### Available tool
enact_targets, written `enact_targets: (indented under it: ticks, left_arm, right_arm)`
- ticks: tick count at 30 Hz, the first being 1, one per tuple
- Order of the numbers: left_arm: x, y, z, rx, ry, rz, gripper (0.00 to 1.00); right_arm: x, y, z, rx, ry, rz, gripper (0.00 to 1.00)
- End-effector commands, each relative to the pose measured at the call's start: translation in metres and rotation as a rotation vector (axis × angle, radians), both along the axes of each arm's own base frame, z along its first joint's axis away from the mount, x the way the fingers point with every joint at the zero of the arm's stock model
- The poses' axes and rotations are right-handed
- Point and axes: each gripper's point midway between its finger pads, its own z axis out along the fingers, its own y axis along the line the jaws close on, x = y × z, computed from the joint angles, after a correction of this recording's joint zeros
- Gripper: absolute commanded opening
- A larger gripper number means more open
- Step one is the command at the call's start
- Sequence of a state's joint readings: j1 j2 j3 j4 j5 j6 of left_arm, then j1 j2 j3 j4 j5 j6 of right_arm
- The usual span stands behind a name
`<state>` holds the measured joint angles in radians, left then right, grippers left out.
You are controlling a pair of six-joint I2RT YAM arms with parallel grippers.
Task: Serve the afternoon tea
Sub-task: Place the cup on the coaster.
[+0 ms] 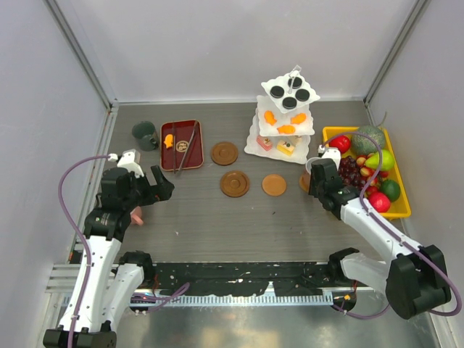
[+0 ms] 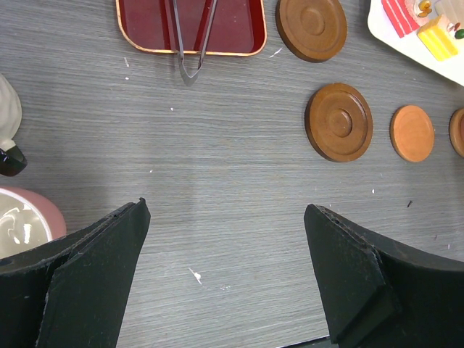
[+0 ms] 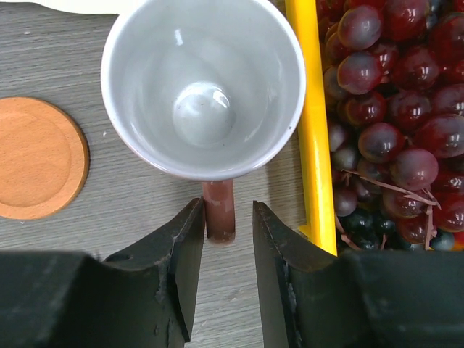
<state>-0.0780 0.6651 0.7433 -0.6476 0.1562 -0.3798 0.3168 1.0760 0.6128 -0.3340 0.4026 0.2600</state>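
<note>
The right gripper is low over the table, its fingers narrowed around the dusky pink handle of a white-lined mug, with one finger against the handle and a sliver of gap on the other side. That mug stands upright between an orange-brown coaster and the wall of the yellow tray of grapes. The left gripper gapes wide over bare tabletop, holding nothing, with a pink mug just beside one finger, and the white three-tier stand with its sweets sits at the back.

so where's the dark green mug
The dark green mug stands far left in the top view, near the back of the table, just left of the dark red tray.
</note>
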Motion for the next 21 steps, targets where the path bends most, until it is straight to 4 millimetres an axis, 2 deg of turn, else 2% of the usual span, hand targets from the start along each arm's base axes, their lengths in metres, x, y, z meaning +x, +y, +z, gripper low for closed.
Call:
enact_targets:
  ticks: [1, 8, 14, 21]
  left_arm:
    - [0.005, 0.004, 0.008, 0.020, -0.043, 0.007, 0.99]
    - [0.006, 0.007, 0.008, 0.028, -0.045, 0.018, 0.99]
    - [0.004, 0.020, 0.013, 0.065, -0.042, 0.088, 0.99]
    - [0.000, 0.049, 0.019, 0.124, -0.014, 0.258, 0.98]
  right_arm:
    - [0.007, -0.007, 0.023, -0.015, -0.067, -0.035, 0.39]
    - [0.004, -0.002, 0.031, 0.017, -0.076, -0.015, 0.40]
    - [-0.004, 0.017, 0.053, 0.121, -0.105, 0.063, 0.54]
    - [-0.014, 0.027, 0.087, 0.178, -0.202, 0.146, 0.68]
